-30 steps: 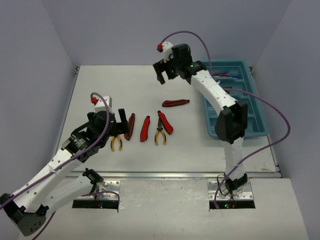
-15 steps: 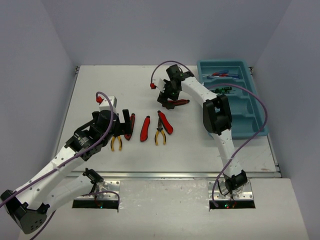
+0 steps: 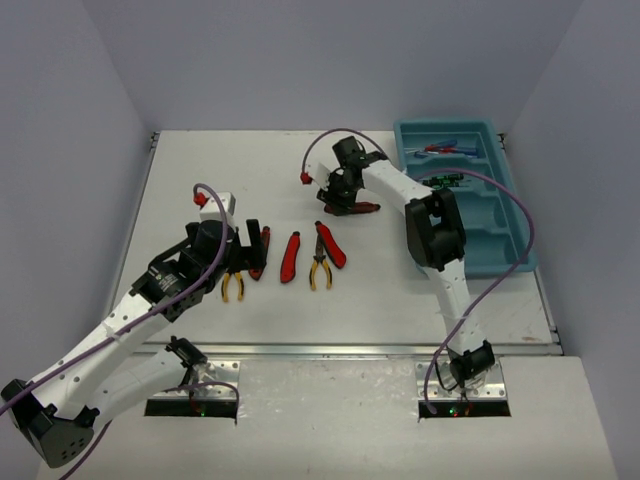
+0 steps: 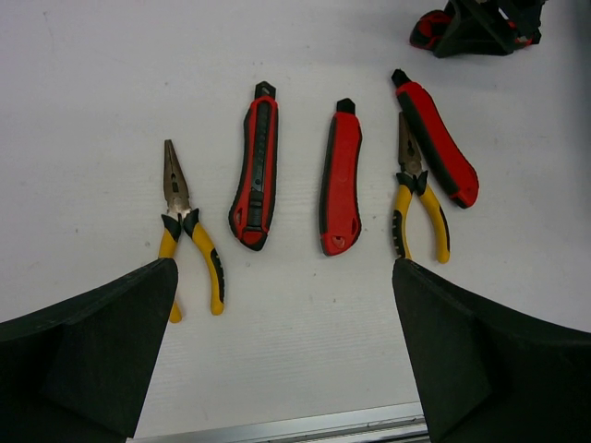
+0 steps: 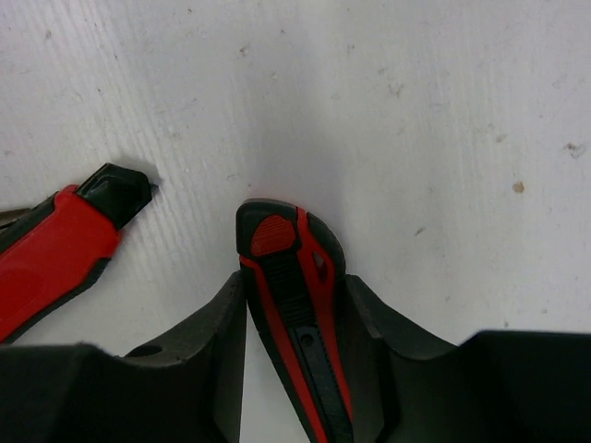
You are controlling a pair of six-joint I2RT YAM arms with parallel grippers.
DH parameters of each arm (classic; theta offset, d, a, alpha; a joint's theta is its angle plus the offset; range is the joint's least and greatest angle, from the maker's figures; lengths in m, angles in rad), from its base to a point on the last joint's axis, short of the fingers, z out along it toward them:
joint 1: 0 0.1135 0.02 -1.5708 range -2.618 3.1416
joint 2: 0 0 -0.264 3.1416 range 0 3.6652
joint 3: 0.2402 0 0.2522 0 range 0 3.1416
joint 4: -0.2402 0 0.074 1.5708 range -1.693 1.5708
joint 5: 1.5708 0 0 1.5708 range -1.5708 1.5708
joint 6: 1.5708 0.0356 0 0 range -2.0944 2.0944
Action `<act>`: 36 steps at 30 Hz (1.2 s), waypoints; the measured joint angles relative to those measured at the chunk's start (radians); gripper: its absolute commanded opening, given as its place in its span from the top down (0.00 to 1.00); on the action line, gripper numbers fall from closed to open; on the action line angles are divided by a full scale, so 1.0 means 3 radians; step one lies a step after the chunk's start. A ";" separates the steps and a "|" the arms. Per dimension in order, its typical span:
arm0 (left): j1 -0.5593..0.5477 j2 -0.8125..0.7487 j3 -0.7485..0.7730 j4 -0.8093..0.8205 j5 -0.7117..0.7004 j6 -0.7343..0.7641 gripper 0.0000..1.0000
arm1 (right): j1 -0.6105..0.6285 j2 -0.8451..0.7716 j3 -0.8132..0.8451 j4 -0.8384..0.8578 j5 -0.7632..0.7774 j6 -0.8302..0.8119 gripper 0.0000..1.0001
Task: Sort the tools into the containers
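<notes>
My right gripper (image 3: 340, 204) is down on the table, shut on a red utility knife (image 3: 364, 208). In the right wrist view its fingers press both sides of that red utility knife (image 5: 294, 268), which lies flat on the table. My left gripper (image 3: 246, 246) hovers open over a row of tools: yellow-handled pliers (image 4: 189, 235), two red knives (image 4: 259, 166) (image 4: 340, 177), more pliers (image 4: 417, 198) and a third red knife (image 4: 436, 148). Nothing sits between the left fingers. The teal container tray (image 3: 480, 268) stands at the right with screwdrivers (image 3: 445, 150) in its far compartments.
The tip of another red knife (image 5: 55, 249) lies just left of the right gripper. A purple cable loops over each arm. The table's metal front edge (image 4: 295, 426) runs right below the left gripper. White walls close in the table on three sides.
The right arm came down from above the table's far side onto the lone red knife, and its jaws closed on it. The left arm barely shifted.
</notes>
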 measured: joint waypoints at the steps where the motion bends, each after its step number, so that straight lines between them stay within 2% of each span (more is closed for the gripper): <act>1: 0.0000 0.0000 -0.0001 0.0000 0.0001 0.0000 0.00 | 0.0000 -0.0091 -0.0124 0.0085 0.0032 0.0067 1.00; 6: 0.0000 -0.0001 -0.0001 0.0000 0.0001 0.0002 0.00 | -0.0017 -0.0669 -0.0359 0.0409 0.0132 0.0624 1.00; 11: 0.0000 -0.0054 -0.0003 0.0000 0.0001 0.0001 0.00 | -0.0120 -0.1630 -0.0482 0.0913 0.0249 0.1076 1.00; 15: 0.0000 -0.0124 -0.0004 0.0001 0.0001 0.0001 0.00 | -0.0350 -0.2286 -0.0555 0.1243 0.0535 0.1581 1.00; 17: -0.0001 -0.0139 -0.0004 0.0003 0.0010 0.0001 0.00 | -0.0605 -0.2508 -0.0761 0.1489 0.0481 0.1724 1.00; 21: -0.0001 -0.0179 -0.0015 0.0008 0.0028 0.0002 0.00 | -0.1068 -0.2714 -0.1470 0.1705 0.0324 0.1435 1.00; 28: -0.0001 -0.0210 -0.0019 0.0025 0.0045 0.0002 0.00 | -0.1104 -0.2666 -0.2509 0.1458 0.0082 0.0411 1.00; 36: -0.0001 -0.0118 -0.0019 0.0029 0.0110 0.0012 0.00 | -0.1301 -0.2757 -0.2710 0.0975 -0.0235 -0.0236 1.00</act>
